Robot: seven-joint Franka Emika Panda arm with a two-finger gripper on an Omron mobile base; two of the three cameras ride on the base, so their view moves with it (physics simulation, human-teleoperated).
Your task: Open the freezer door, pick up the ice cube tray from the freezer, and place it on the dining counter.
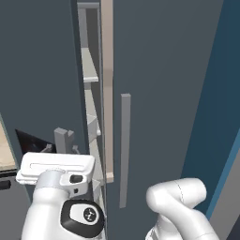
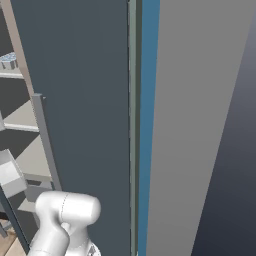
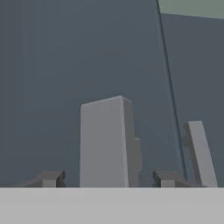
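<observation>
Nearest the hand camera, the gripper is standing released: its two dark tips are sitting either side of the freezer door's upright bar handle, with a gap showing on each side, so nothing is being pinched. From the left base view the gripper is pointing upward and forward, low against the freezer door.

Just beyond, the door is hanging ajar. A narrow vertical slot is showing between it and the plain grey door to its right, whose own bar handle is running up and down, parallel to the one between the jaws.

Deeper, through the slot, the freezer is showing its pale shelves stacked one above another. The ice cube tray is resting on an upper shelf, seen at the left edge of the right base view, partly cut off, so how its long side is lying is not something I can tell.

The relation that matters: the tray is lying above the gripper and farther in, behind the door. The gap is looking too slim for the hand, so the door probably needs swinging wider first, then a reach upward and inward.
</observation>
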